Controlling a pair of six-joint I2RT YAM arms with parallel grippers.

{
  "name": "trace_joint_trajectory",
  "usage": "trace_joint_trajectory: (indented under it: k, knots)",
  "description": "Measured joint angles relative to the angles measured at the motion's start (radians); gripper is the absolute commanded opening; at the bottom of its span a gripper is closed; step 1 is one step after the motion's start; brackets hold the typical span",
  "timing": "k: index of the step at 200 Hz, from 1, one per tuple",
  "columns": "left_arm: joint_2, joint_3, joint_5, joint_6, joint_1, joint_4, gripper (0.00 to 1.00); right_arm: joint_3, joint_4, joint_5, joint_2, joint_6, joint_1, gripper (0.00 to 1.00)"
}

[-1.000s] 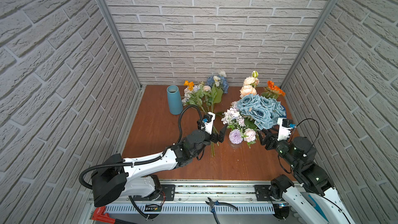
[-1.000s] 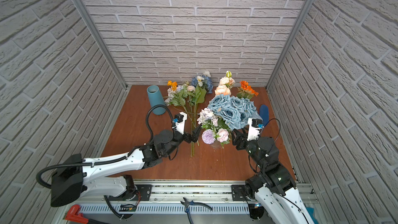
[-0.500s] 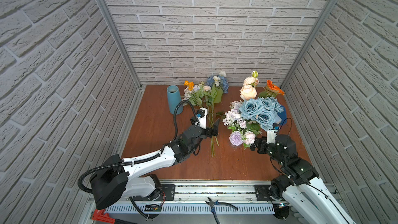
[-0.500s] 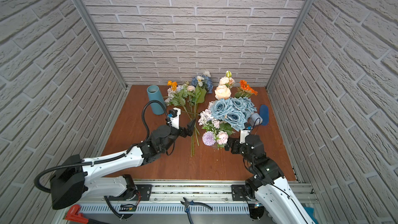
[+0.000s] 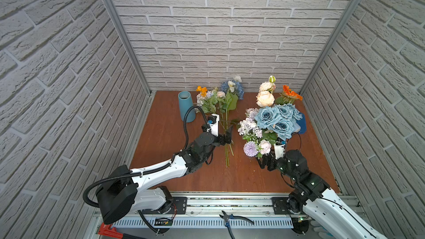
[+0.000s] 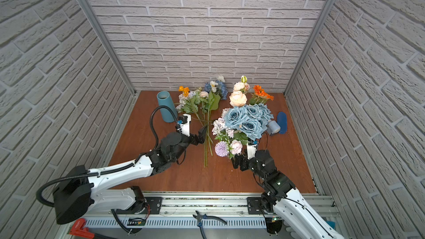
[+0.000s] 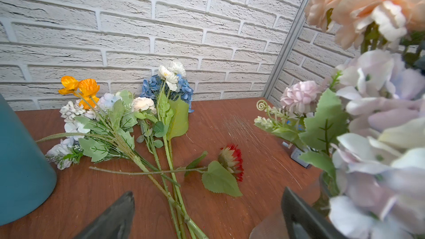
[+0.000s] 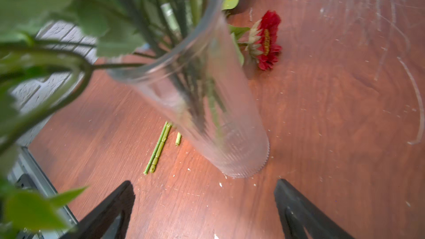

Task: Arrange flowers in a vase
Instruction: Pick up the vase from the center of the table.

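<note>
A clear ribbed glass vase (image 8: 207,111) stands right of centre, holding flowers: pale blue roses (image 5: 273,118), a peach rose (image 5: 265,98) and a lilac bloom (image 5: 250,148); in both top views the blooms hide it. My right gripper (image 8: 204,182) is open just short of the vase's base, touching nothing. More flowers (image 5: 220,102) lie loose at the back, their long stems (image 7: 174,194) running toward the front. A small red bloom (image 7: 231,160) lies beside them. My left gripper (image 5: 226,137) hangs open over those stems, one finger on either side.
A teal cone-shaped vase (image 5: 185,106) stands at the back left, close to my left arm's cable. A grey-blue roll (image 6: 273,127) and a dark blue object (image 6: 282,123) lie by the right wall. Brick walls close three sides. Pliers (image 5: 232,218) rest on the front rail.
My right gripper has opened wider and come down from beside the blue roses toward the lower part of the vase. My left gripper has shifted slightly to the left over the stems, still open.
</note>
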Motion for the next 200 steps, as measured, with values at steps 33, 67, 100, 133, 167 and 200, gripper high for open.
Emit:
trace_joint_trajectory:
  k: [33, 67, 100, 133, 167, 200]
  knots:
    - [0.000, -0.006, 0.000, 0.000, 0.006, -0.001, 0.98, -0.060, 0.110, 0.047, 0.026, -0.062, 0.052, 0.96]
    - [0.000, -0.014, 0.004, -0.008, 0.010, -0.001, 0.98, -0.087, 0.229, 0.104, 0.101, -0.136, 0.076, 0.97]
    - [0.000, -0.014, 0.019, -0.026, 0.013, 0.000, 0.98, -0.091, 0.415, 0.154, 0.238, -0.195, 0.080, 0.99]
    - [0.000, -0.014, 0.035, -0.035, 0.013, -0.001, 0.98, -0.093, 0.591, 0.208, 0.371, -0.233, 0.080, 0.99]
    - [0.000, -0.027, 0.046, -0.047, 0.015, -0.002, 0.98, -0.093, 0.729, 0.255, 0.476, -0.259, 0.080, 0.99]
    - [0.000, -0.037, 0.066, -0.053, 0.024, -0.009, 0.98, -0.092, 0.820, 0.265, 0.554, -0.261, 0.080, 0.99]
